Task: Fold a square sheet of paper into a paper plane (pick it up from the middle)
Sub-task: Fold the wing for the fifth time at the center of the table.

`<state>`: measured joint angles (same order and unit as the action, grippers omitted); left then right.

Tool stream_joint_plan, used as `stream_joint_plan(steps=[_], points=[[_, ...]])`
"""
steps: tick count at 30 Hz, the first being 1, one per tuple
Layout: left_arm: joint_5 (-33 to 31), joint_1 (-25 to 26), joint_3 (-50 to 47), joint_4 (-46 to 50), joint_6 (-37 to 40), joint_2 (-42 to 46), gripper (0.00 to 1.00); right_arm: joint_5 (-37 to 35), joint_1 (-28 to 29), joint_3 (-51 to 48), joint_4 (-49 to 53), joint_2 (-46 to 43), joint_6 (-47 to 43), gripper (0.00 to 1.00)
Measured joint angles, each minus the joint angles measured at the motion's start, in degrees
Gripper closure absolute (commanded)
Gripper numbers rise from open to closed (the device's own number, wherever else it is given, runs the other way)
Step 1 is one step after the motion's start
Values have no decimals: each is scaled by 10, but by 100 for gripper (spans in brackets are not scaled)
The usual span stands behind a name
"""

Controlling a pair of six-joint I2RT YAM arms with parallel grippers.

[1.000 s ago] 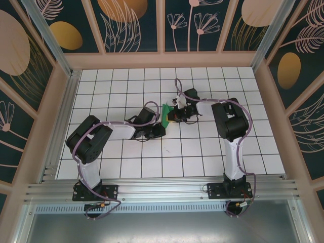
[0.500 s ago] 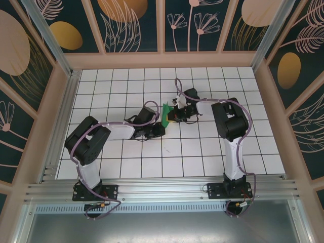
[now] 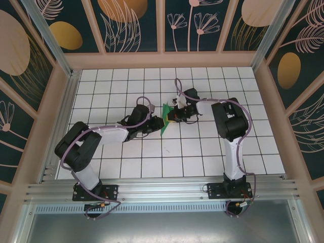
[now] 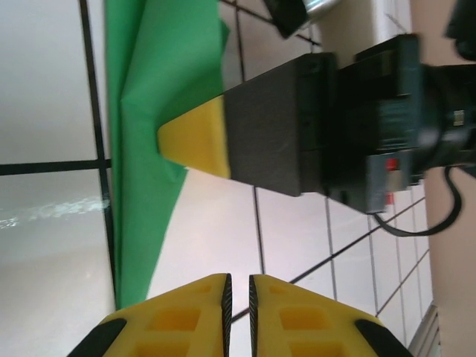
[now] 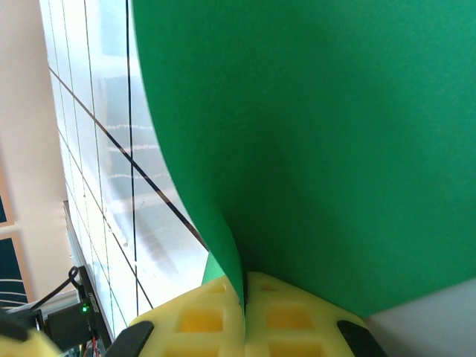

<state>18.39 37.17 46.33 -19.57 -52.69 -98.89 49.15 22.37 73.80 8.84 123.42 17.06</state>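
Note:
The folded green sheet of paper stands on edge as a narrow creased strip between the two grippers, near the middle of the tiled floor. My right gripper is shut on its lower fold, with the paper pinched between the yellow fingers. In the left wrist view the paper rises at the upper left, and the right gripper's yellow fingertip sits against it. My left gripper is slightly open with nothing between its pads, just beside the paper's left edge.
White tiled floor with black grid lines surrounds the arms. Wooden walls frame the cell on three sides. The right arm's black wrist body and its cable hang close above the paper.
The left arm has swung its elbow out to the left and risen. Its gripper has shifted slightly up beside the paper. More of the green strip shows now. The right arm holds still.

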Motion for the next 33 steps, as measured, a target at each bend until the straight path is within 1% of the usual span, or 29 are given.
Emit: stream_joint_plan(steps=[6,17,18,22,24,29,33], points=[[1,0,0,-5,-2,-42,82,0,0,1,1,0,0,100],[38,0,2,-40,-2,-87,82,0,-1,7,9,3,10,100],[39,0,2,-42,-2,-88,83,1,-1,7,9,4,12,98],[36,0,2,-41,-1,-88,85,11,-2,7,5,4,26,76],[34,0,2,-38,-1,-88,86,16,-2,8,1,-1,40,71],[25,0,2,-31,0,-88,87,-3,2,2,-15,-13,70,66],[22,1,5,-24,1,-88,87,-61,2,-17,-41,-35,83,65]])
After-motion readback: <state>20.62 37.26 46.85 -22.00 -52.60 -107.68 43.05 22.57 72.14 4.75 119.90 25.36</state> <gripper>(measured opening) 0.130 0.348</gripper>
